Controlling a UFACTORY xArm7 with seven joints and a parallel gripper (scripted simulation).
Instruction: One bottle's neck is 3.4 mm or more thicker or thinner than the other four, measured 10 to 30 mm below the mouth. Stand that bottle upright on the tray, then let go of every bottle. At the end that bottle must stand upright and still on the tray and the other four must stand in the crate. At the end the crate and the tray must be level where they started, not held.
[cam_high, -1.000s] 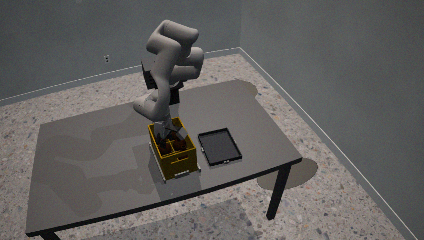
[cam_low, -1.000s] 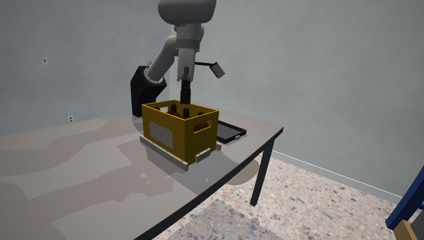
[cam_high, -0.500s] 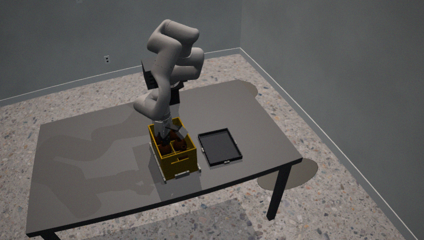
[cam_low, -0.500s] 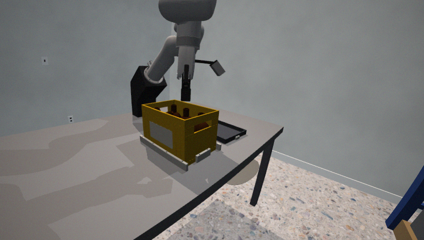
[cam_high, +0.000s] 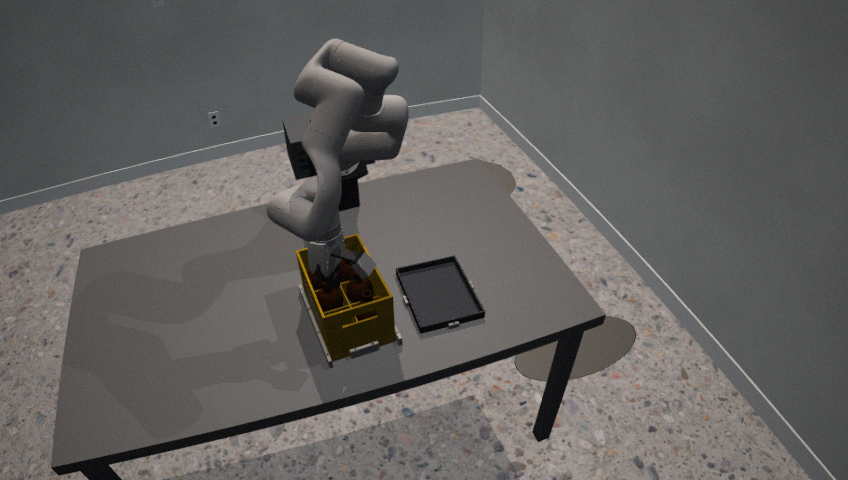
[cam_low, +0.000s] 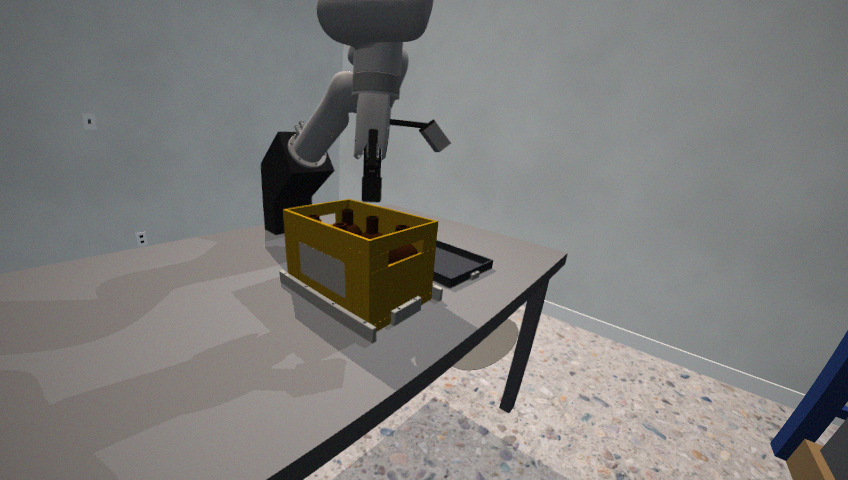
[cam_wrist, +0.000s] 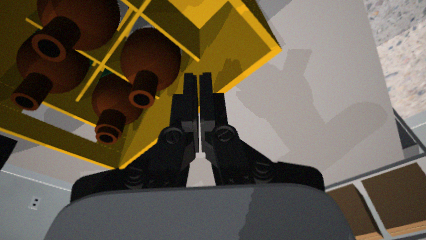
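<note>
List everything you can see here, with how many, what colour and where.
table: one, dark grey, middle of the room
crate: one, yellow, on the table beside the tray
bottles: five, brown, upright in the crate
tray: one, black, on the table, nothing in it
rails: grey, around the crate's foot
arm: one, grey, behind the crate
tool: one, black, shut on nothing, above the crate

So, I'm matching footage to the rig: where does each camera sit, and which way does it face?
Top: high, past the table's front edge, looking down at crate, tray and arm.
Exterior: low off the table's corner, facing crate; shows arm, shut gripper.
Wrist: behind the fingers, looking down at bottles.
All share the crate.
</note>
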